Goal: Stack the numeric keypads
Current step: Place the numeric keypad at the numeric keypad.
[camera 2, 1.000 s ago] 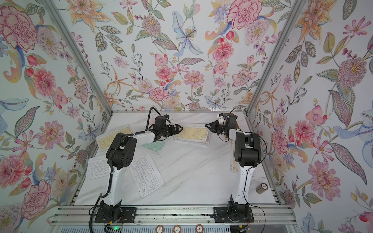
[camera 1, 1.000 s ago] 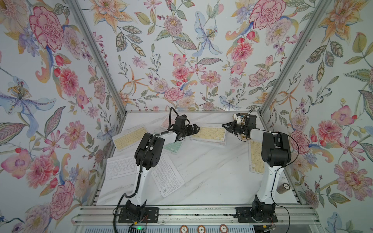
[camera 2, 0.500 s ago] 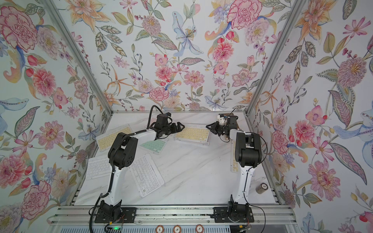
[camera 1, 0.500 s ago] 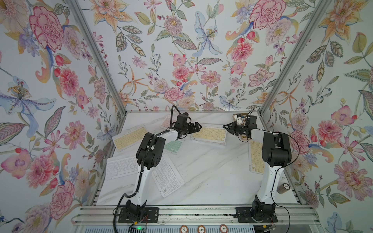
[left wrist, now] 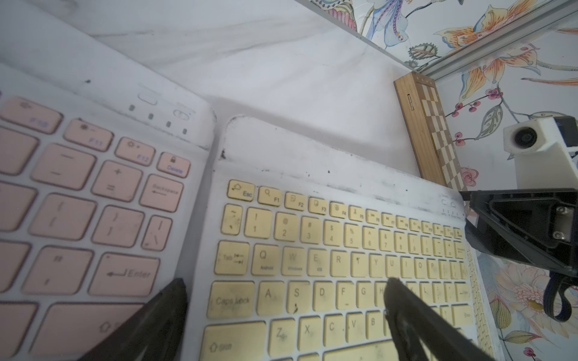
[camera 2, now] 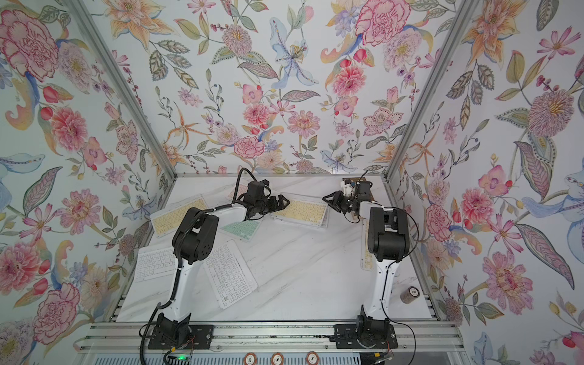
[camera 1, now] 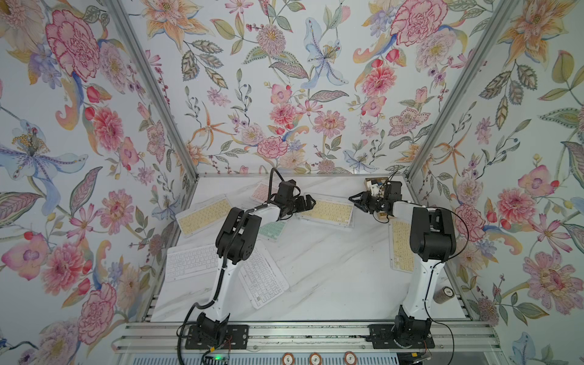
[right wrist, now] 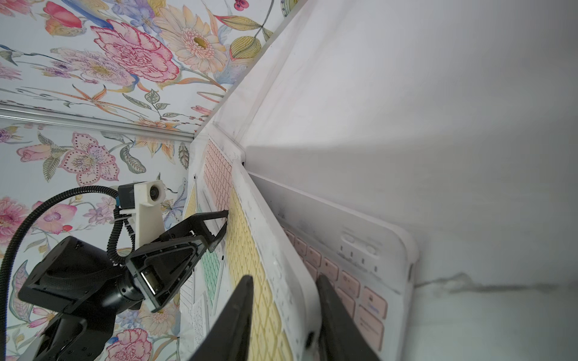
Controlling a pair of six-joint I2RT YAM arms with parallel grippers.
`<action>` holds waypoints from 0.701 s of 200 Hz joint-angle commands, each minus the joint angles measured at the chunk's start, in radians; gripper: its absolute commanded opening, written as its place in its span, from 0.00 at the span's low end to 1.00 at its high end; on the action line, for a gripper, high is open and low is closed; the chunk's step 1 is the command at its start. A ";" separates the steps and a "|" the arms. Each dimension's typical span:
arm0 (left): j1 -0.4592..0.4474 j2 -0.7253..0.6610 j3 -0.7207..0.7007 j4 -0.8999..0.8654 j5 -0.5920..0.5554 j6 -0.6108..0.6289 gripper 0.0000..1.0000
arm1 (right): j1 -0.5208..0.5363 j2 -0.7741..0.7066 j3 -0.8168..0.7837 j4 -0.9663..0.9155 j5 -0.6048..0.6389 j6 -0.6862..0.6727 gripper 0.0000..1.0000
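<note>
Your left tool (left wrist: 285, 281) and right tool (right wrist: 284, 278) are gaping, empty. Withdrawing the right, you're risking dragging the slim yellow-keyed keypad (left wrist: 344, 247) off the slim pink-keyed keypad (right wrist: 350, 283).

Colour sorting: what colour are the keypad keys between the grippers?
Pale yellow, on the white-framed keypad; clearest in left wrist view.

Seen in a top view, your left arm (camera 1: 235, 235) comes up from its base at 6 o'clock and bends at the elbow toward 2 o'clock. The left gripper (camera 1: 311, 201) points at 3 o'clock, jaws spread. Your right arm (camera 1: 431, 230) bends toward 10 o'clock, and the right gripper (camera 1: 353, 199) faces 9 o'clock, jaws parted too.
</note>
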 commanded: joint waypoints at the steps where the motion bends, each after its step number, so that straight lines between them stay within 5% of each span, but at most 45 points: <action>1: -0.012 -0.004 -0.001 -0.023 -0.018 0.013 0.99 | -0.001 0.020 0.035 -0.025 0.018 -0.029 0.38; 140: -0.037 -0.053 -0.026 -0.027 -0.024 0.006 0.99 | 0.023 0.044 0.091 -0.105 0.090 -0.005 0.48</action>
